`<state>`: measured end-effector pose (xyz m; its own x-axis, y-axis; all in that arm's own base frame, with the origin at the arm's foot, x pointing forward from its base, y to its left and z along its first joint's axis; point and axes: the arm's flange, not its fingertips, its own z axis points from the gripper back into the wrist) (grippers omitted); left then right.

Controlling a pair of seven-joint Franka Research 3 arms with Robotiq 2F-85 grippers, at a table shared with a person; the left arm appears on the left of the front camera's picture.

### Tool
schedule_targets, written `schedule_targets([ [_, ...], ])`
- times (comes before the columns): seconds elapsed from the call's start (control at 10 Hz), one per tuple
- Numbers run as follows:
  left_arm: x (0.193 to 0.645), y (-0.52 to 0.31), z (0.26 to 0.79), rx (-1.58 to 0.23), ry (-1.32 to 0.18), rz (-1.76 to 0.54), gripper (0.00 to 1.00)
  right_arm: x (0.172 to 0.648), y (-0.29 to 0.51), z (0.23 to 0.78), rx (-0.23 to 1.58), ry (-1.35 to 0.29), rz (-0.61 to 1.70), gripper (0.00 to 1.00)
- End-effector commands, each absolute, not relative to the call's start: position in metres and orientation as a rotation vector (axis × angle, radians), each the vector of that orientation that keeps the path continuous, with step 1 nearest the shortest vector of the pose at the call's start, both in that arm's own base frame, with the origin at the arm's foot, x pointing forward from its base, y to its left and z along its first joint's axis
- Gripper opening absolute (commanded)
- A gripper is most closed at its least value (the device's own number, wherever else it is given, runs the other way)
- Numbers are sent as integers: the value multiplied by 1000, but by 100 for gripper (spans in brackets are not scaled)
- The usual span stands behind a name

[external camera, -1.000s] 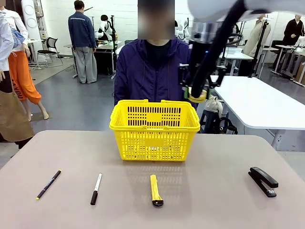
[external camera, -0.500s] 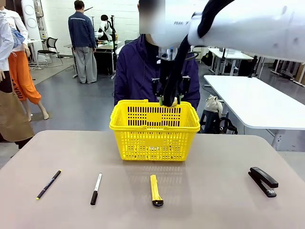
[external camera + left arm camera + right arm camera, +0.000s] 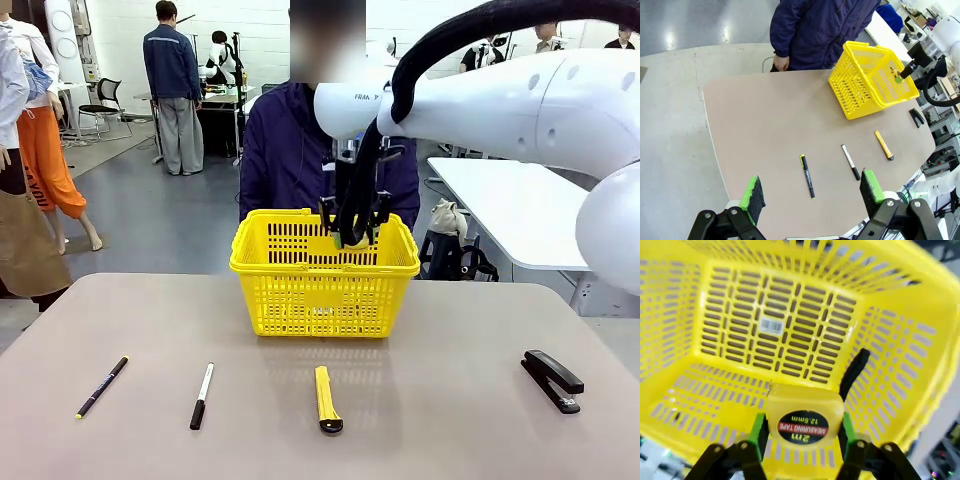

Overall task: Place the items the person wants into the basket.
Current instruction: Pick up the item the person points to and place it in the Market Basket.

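- Yellow basket (image 3: 300, 300) stands at the far middle of the surface (image 3: 470, 440), just in front of the person (image 3: 285, 150). The right end effector (image 3: 352, 236) dips into its open top near the back rim. It is lower than half a second ago, and a second ago it was out beyond the right rim.
- Unmoved on the near side lie four things: the pen (image 3: 102, 386), slanting with its far end to the right; the marker (image 3: 202, 396), black cap nearest the robot; the utility knife (image 3: 326, 398), long axis near-to-far, black tip nearest the robot; and the stapler (image 3: 552, 380) at the right.
- Left wrist view: the left end effector (image 3: 812, 189) hangs high over the surface, jaws spread wide with nothing between them.
- Right wrist view: green pads (image 3: 758, 432) clamp the tape measure (image 3: 804, 420) by its sides above the basket floor, its printed face turned to the camera.
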<state>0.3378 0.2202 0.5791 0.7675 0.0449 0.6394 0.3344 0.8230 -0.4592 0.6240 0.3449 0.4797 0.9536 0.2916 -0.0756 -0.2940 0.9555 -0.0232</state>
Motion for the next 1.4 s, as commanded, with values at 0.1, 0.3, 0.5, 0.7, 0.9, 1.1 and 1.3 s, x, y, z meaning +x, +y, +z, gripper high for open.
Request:
schedule_targets([
  [0.1, 337, 223, 578, -602, -701, -185, 100, 649, 352, 467, -42, 166, 335, 69],
  [0.3, 337, 223, 578, -602, -701, -185, 100, 652, 351, 458, -45, 174, 343, 69],
  [0.5, 337, 223, 578, -602, -701, -185, 100, 651, 353, 451, -52, 174, 363, 69],
  [0.7, 337, 223, 578, -602, -701, -185, 100, 649, 354, 450, -57, 175, 368, 74],
  [0.9, 337, 223, 578, -602, -701, -185, 100, 649, 354, 450, -56, 180, 369, 93],
  [1.1, 337, 223, 578, -602, -701, -185, 100, 649, 354, 450, -54, 179, 369, 100],
  [1.3, 337, 223, 578, -602, -701, -185, 100, 649, 355, 450, -54, 176, 366, 100],
])
